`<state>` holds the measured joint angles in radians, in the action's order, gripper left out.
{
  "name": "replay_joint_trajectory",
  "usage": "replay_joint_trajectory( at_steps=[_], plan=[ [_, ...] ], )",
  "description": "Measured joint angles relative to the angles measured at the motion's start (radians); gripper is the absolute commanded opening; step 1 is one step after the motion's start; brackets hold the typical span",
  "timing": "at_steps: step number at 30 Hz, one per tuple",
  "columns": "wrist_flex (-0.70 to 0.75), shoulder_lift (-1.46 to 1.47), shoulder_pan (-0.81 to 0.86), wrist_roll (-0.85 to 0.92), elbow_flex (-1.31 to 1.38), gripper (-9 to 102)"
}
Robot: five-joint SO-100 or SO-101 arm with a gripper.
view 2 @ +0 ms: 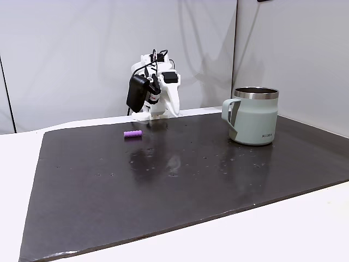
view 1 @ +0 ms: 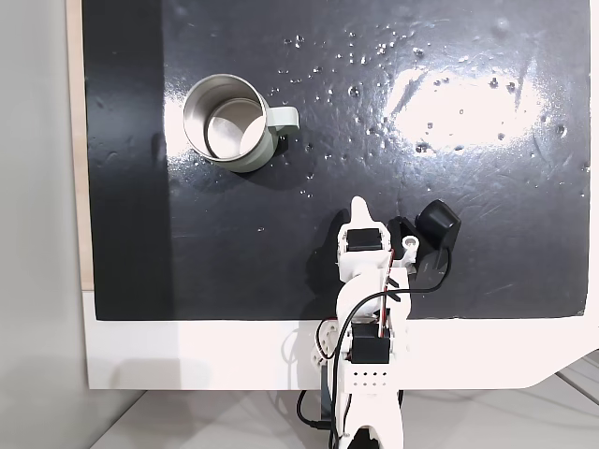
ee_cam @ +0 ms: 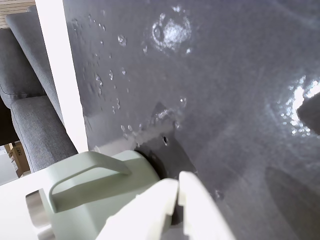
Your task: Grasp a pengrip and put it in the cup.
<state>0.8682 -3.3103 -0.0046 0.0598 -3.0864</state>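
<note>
Your gripper sat at the bottom centre of the wrist view with its two white fingers pressed together, only a thin dark seam between them, and nothing held. In the top-down fixed view it was tucked back low, just above the arm's base.

The pengrip lay flat on the dark mat, left of centre in the side fixed view, just in front of the arm and well apart from the cup at the right.

Your risks, as I judged them: closed fingers would shove the tube aside if you descended without opening first. It was small and round, so an off-centre pinch could squirt it away.
</note>
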Motion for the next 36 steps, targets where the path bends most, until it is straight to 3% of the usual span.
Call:
replay_joint_trajectory(
  at_steps=[16, 24, 30, 36],
  plan=[
    [0.011, 0.000, -0.018, 0.026, 0.023, 0],
    [0.187, 0.014, 0.061, 0.135, 0.290, 0],
    [0.304, 0.313, 0.158, 0.209, 0.588, 0],
    [0.368, 0.594, 0.244, 0.265, 0.834, 7]
  ],
)
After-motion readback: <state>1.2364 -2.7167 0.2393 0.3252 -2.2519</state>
